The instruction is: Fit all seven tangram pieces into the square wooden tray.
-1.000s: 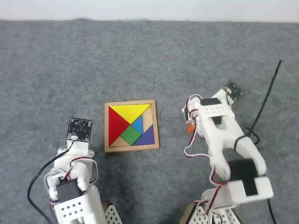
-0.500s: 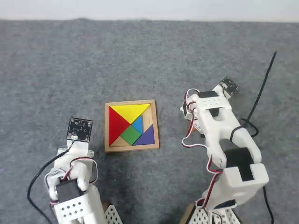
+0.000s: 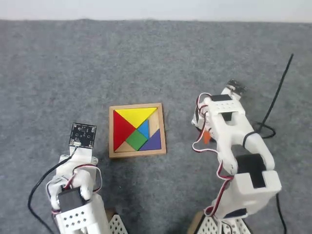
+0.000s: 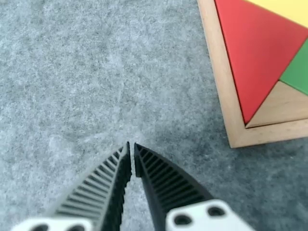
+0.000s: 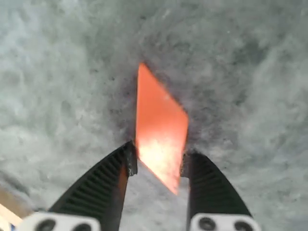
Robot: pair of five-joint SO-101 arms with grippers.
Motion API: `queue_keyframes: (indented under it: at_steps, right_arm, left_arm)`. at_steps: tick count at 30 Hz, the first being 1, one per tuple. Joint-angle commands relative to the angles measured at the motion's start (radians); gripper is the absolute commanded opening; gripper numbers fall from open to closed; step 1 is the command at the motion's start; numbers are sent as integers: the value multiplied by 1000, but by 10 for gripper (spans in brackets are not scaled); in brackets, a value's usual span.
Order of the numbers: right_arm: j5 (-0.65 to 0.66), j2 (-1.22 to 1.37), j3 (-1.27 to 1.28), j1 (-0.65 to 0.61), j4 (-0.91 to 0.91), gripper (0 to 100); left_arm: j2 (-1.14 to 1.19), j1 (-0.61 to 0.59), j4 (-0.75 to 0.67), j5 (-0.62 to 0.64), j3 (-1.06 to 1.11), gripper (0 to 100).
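Tangram pieces, as found: five seated in the tray, one orange held at the right.

Left side of the bench, grey felt-like covering; left arm stands at the near edge, with a black square board at its outer end, just left of the tray. Left jaws: together, toothed faces all but touching, a hairline slit between them; they hang over bare covering, near the tray corner closest to that arm.

Centre: square wooden tray flat on the bench. In it, from left: red triangle along the left wall; yellow triangle along the far wall; green square and blue piece in the middle; purple triangle in the near right corner. All five lie flush, edges touching. Bare wood shows in two places: a small triangle at the near wall between red and green, also seen in the left wrist view; and a slanted strip along the right wall.

Right side: right arm stretched forward, well apart from the tray. Right jaws: clamped on the orange piece, a parallelogram, one jaw on each side of it, above the grey covering; whether it touches the covering cannot be told. In the high view the orange piece shows beside the arm. A black cable trails off to the far right.
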Motion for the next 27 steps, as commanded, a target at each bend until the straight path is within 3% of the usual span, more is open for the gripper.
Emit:
queue_keyframes:
  at_steps: [1,6,11,16,27]
  right_arm:
    - [161,-33,-104,1,142,88]
    - [351,-31,-190,-5,275,87]
    - [500,-33,-199,-8,291,87]
    - [614,-35,-204,-15,311,86]
    - [822,-173,-198,-162,414,86]
  left_arm:
    - [-21,-3,3,-5,-10,15]
    - [-21,-3,3,-5,-10,15]
    - [-21,-3,3,-5,-10,15]
    - [-21,-3,3,-5,-10,15]
    - [-21,-3,3,-5,-10,15]
